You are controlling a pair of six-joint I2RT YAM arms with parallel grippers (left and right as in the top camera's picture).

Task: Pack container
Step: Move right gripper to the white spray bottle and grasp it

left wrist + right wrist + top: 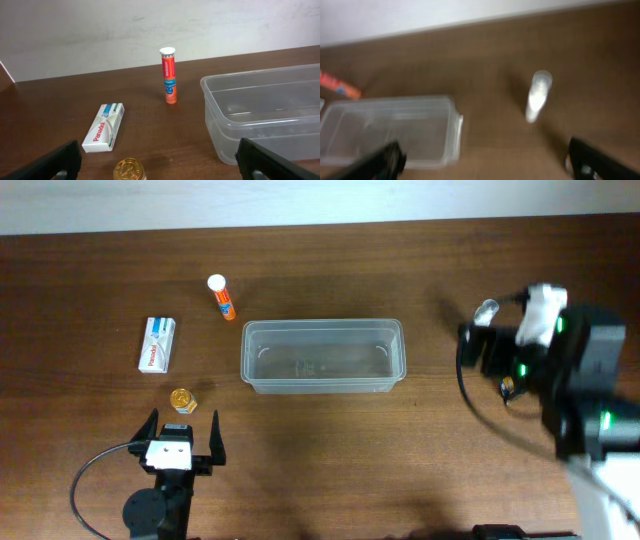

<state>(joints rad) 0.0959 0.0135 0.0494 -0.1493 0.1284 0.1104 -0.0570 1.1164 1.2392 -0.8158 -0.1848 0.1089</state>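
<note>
The clear plastic container [322,356] stands at the table's middle, with nothing in it that I can see; it also shows in the left wrist view [265,112] and the right wrist view [390,127]. My left gripper [184,432] is open, low at the front left, just in front of a small gold-capped bottle [183,399] [130,170]. An orange tube [223,297] [169,75] and a white Panadol box [158,344] [104,127] lie left of the container. My right gripper [488,350] is open and empty to the container's right, near a small clear bottle [487,309] [538,95].
Another small object [507,387] lies partly hidden under the right arm. The table's back edge meets a white wall [150,30]. The right wrist view is blurred.
</note>
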